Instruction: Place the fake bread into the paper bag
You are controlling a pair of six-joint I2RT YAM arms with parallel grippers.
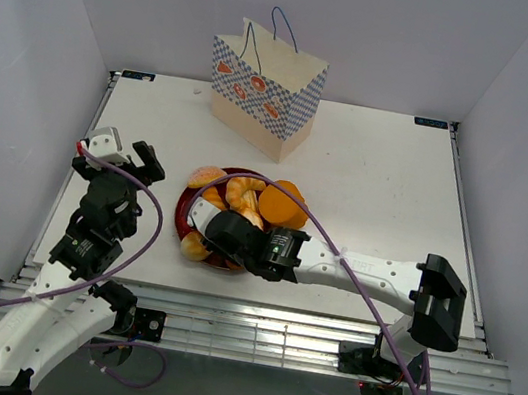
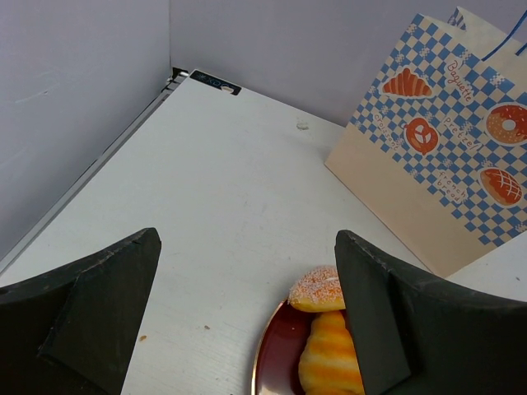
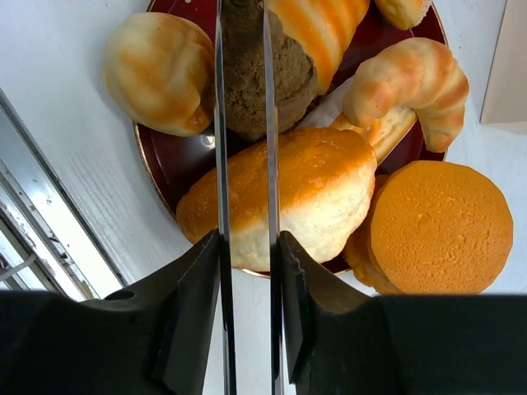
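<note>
The fake bread (image 1: 243,204) is piled on a dark red plate (image 1: 180,212) near the table's front middle. The paper bag (image 1: 264,91) stands upright at the back, away from both arms. My right gripper (image 1: 203,218) is over the plate's middle. In the right wrist view its jaws stand narrowly apart, and a dark brown bread piece (image 3: 290,82) shows beyond them. Around it lie a small roll (image 3: 156,70), a cream-sided loaf (image 3: 321,189), a croissant (image 3: 412,82) and a round orange bun (image 3: 440,226). My left gripper (image 1: 127,156) is open and empty, left of the plate.
The left wrist view shows the bag (image 2: 445,156) ahead on the right, and the plate's edge (image 2: 276,354) with a sugared bun (image 2: 317,288) by my left gripper's (image 2: 247,239) right finger. White walls close in the table on the left, the right and at the back.
</note>
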